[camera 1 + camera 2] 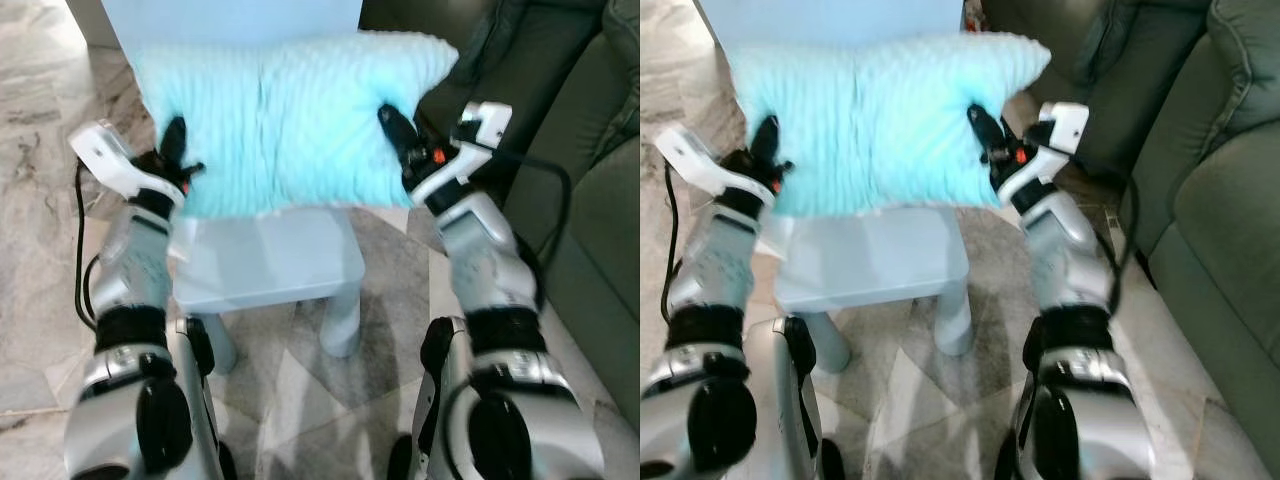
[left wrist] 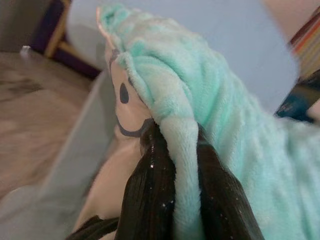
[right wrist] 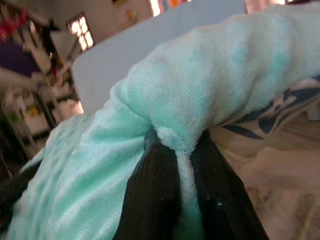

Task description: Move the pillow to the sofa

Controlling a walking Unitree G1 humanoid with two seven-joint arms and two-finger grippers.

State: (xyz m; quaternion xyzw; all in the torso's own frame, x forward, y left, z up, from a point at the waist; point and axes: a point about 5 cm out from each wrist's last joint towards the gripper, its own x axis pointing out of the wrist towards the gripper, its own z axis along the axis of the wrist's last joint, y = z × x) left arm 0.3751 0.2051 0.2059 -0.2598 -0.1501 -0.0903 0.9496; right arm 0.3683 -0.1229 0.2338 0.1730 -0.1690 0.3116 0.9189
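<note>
A fluffy light-turquoise pillow (image 1: 285, 115) hangs just above the seat of a small pale-blue chair (image 1: 265, 262), against its backrest. My left gripper (image 1: 175, 150) is shut on the pillow's left edge, and the plush fabric (image 2: 180, 150) is pinched between the black fingers (image 2: 150, 195). My right gripper (image 1: 398, 135) is shut on the pillow's right edge, with a fold (image 3: 182, 165) squeezed between the fingers (image 3: 152, 195). The dark green sofa (image 1: 1200, 170) stands to the right, close to my right arm.
The chair's legs (image 1: 343, 322) stand on a marble-patterned floor (image 1: 40, 170) right in front of my body. A strip of floor lies between the sofa and the chair's right side. Open floor lies to the left.
</note>
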